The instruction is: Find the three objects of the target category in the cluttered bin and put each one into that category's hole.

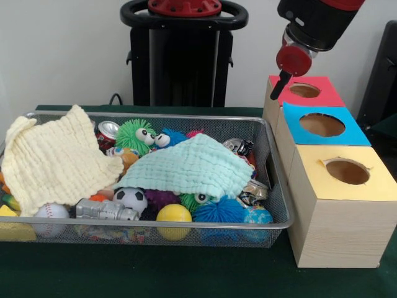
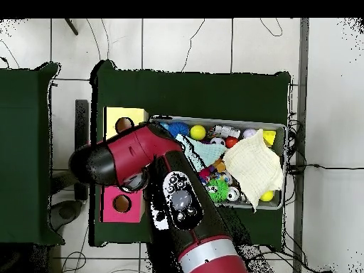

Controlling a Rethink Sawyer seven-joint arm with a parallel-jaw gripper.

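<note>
1. Green cloth covers the table [image 1: 186, 273]; we cannot tell how the fingers stand, as only a dark tip of the gripper [image 1: 283, 84] shows, at the pink box's left edge.
2. We note the arm [image 1: 313, 25] above the pink box [image 1: 307, 91], with the blue box [image 1: 322, 125] and yellow box [image 1: 347, 172] nearer.
3. Left of the boxes, the wire bin [image 1: 273, 186] holds toys beneath a yellow cloth [image 1: 53, 158] and a mint cloth [image 1: 189, 166].
4. Near its front wall we see a soccer ball [image 1: 131, 198], a yellow ball [image 1: 174, 214] and a baseball [image 1: 51, 212].
</note>
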